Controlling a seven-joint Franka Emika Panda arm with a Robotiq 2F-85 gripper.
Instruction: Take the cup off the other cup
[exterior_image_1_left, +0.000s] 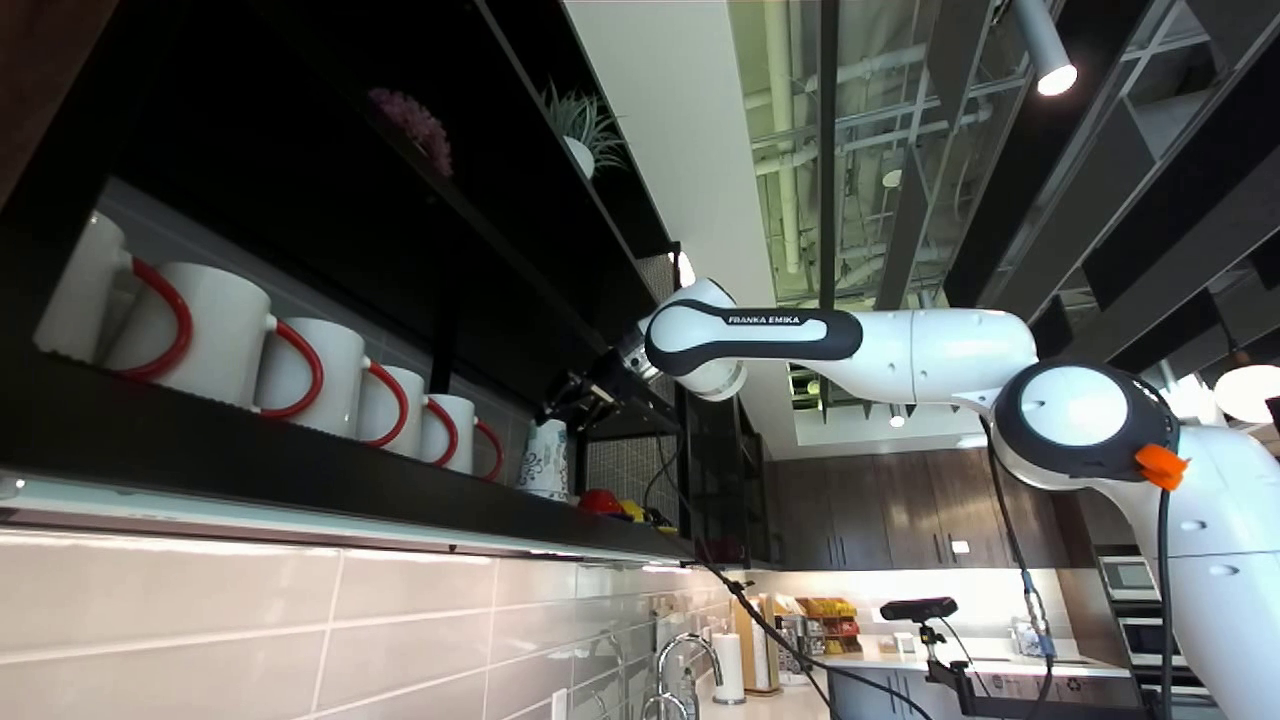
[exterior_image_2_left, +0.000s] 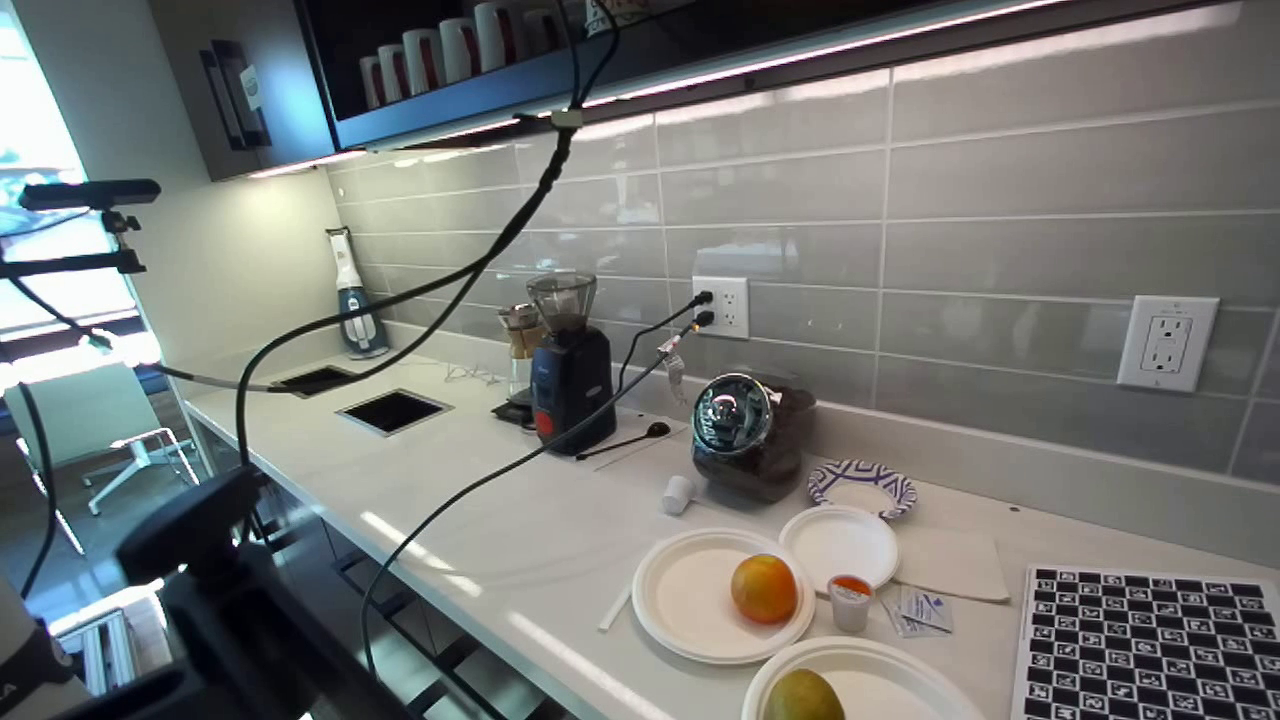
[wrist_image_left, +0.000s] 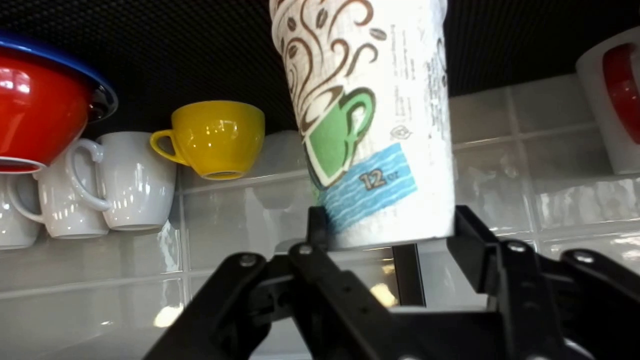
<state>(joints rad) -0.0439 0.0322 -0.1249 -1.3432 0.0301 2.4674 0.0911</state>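
Cup (wrist_image_left: 372, 115) is base-up over the shelf (exterior_image_1_left: 300, 465), gripper (wrist_image_left: 390, 225) pinching both sides near its base; paper by the look, so probably light, grippy and easily crushed, best held gently there at the stiffer end.

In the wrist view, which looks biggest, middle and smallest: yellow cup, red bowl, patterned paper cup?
1. Patterned paper cup, likely helped by nearness
2. Red bowl, partly out of frame
3. Yellow cup

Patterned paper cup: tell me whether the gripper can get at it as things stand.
Probably yes: the gripper has fingers on either side of the paper cup, nothing visible blocking them; whether they grip it is unclear.
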